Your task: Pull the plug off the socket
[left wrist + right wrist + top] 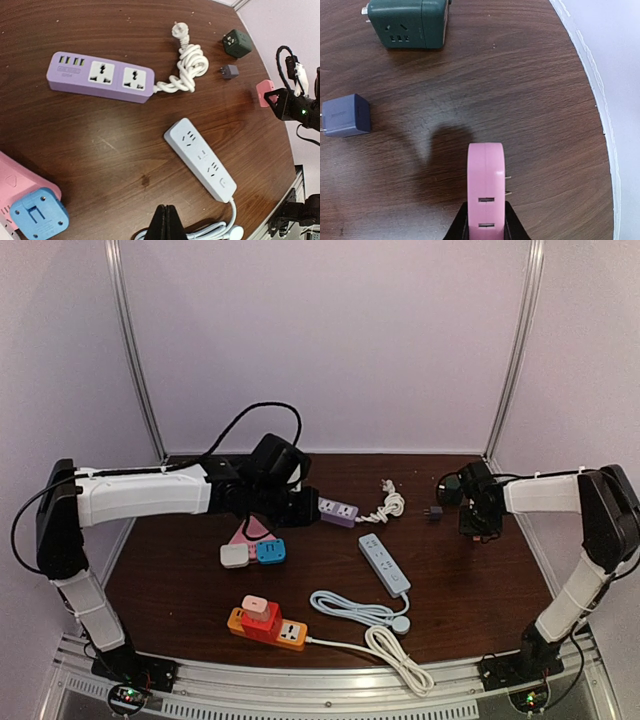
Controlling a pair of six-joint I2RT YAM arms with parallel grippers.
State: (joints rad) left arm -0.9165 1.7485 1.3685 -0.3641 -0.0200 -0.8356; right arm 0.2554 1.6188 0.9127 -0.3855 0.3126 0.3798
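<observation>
Plug: pink plug pinched between the right gripper's fingers, its two metal prongs bare and sticking out to one side, in no socket.
Right gripper: jaws pressed against the plug's two flat sides; it hangs over bare wood near the right rim of the table, with the plug's shadow on the wood below.
Left gripper: jaws pressed together with nothing between them, held above the middle of the table.
Green cube: on the wood beyond the plug, well apart from it.
Grey adapter: near the green cube, lying alone with its prongs pointing away from the plug.
Purple strip: flat on the table ahead of the left gripper, both large sockets facing up.
White cord: coiled at the purple strip's end and joined to it.
White strip: between the purple strip and the left fingertips, lying on a slant.
Pink strip: at the near left, with a blue adapter sitting on it.
Orange strip: at the front of the table, with a red block and a pale plug standing on it.
</observation>
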